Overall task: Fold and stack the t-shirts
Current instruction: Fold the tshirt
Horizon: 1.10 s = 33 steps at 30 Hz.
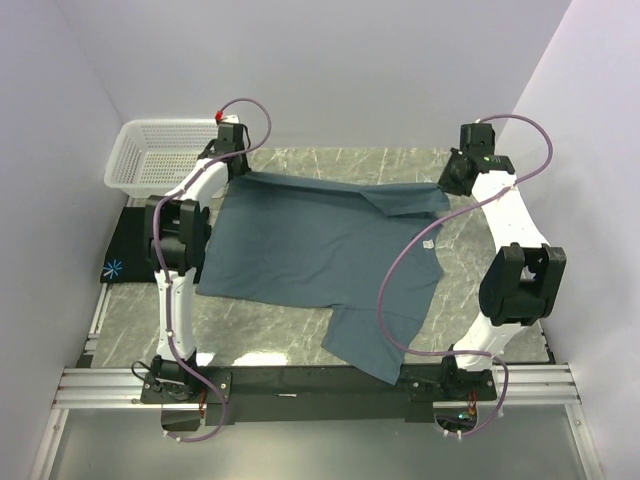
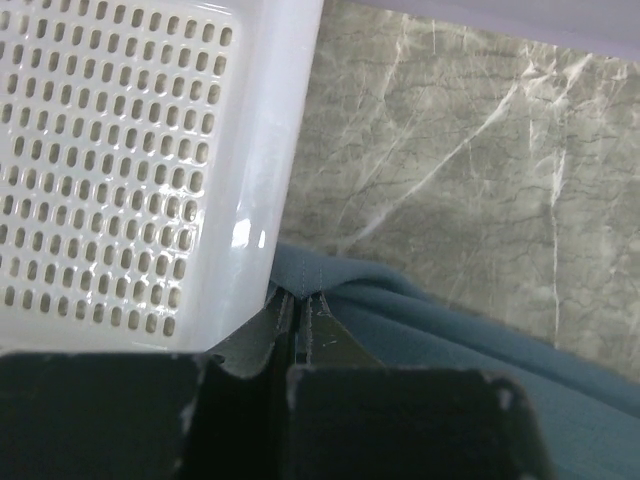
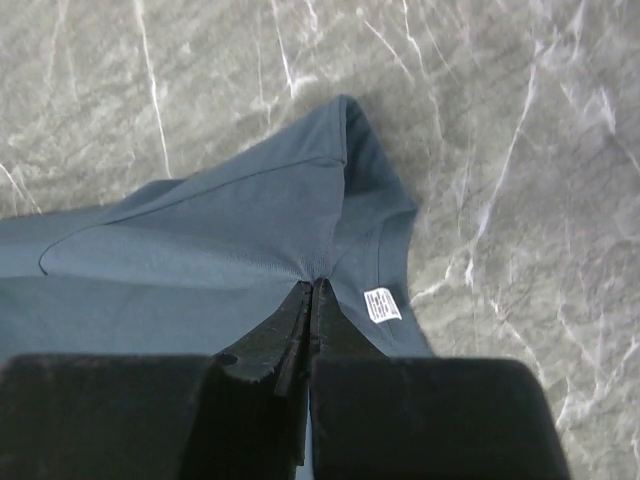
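A slate-blue t-shirt (image 1: pixel 310 250) lies spread over the marble table, one end trailing toward the near edge. My left gripper (image 1: pixel 236 170) is shut on its far left corner, right beside the white basket; the pinched hem (image 2: pixel 300 285) shows at the fingertips in the left wrist view. My right gripper (image 1: pixel 452 183) is shut on the far right edge, where the cloth (image 3: pixel 250 220) bunches at the tips near a small white label (image 3: pixel 381 304). A black mat (image 1: pixel 127 250) with a light-blue starburst print lies flat at the table's left edge.
The white lattice basket (image 1: pixel 160 150) stands at the far left corner; its wall (image 2: pixel 255 170) is close to my left fingers. Purple-grey walls enclose the table on three sides. A metal rail (image 1: pixel 310 385) carrying the arm bases runs along the near edge.
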Each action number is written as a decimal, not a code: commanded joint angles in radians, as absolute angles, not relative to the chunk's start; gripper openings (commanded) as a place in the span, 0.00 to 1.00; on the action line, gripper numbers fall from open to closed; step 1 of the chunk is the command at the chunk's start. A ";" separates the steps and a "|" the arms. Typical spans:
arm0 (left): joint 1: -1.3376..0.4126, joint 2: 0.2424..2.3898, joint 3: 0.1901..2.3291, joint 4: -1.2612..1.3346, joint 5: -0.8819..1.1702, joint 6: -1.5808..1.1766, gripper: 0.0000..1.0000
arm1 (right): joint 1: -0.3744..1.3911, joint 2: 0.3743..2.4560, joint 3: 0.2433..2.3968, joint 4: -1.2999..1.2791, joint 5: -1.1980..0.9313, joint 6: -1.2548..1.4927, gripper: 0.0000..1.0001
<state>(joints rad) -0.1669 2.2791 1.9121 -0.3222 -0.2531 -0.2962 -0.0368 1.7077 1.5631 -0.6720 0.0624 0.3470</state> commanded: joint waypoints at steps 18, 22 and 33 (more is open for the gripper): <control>-0.147 2.123 1.850 -0.456 -0.299 -0.445 0.01 | -0.054 1.542 1.364 -0.747 0.028 0.443 0.00; -0.147 2.097 1.816 -0.460 -0.291 -0.459 0.01 | -0.057 1.516 1.333 -0.747 0.022 0.443 0.00; -0.147 2.054 1.799 -0.511 -0.259 -0.532 0.01 | -0.072 1.474 1.293 -0.753 -0.024 0.439 0.00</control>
<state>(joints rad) -0.1612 2.1479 1.8095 -0.4992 -0.2508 -0.4957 -0.0566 1.5211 1.3128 -0.7471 -0.0124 0.4339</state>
